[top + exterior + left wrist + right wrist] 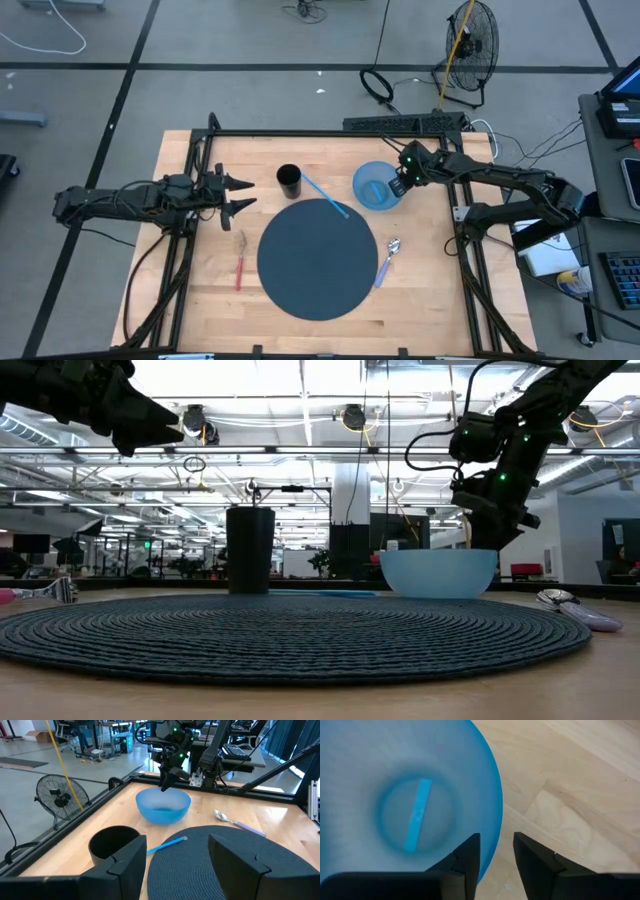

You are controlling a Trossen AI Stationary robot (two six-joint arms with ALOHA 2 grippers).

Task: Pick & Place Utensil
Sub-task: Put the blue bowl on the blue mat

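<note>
A blue bowl (375, 186) stands right of a round dark placemat (318, 258). My right gripper (496, 845) is open and tips down over the bowl's right rim (496, 815), one finger above the inside and one outside; I cannot tell whether they touch it. A light-blue strip (417, 815) lies on the bowl's bottom. A blue utensil (325, 196) lies between the black cup (289, 180) and the bowl, one end on the mat. A lilac-handled spoon (388, 262) lies right of the mat. A red-handled utensil (240, 264) lies to the mat's left. My left gripper (243, 195) hovers open left of the cup.
A black frame (330, 132) runs along the table's far edge and down both sides. Bare wood shows in front of the mat and at the near left. Beyond the far edge a fan (470, 40) and cables stand on the floor.
</note>
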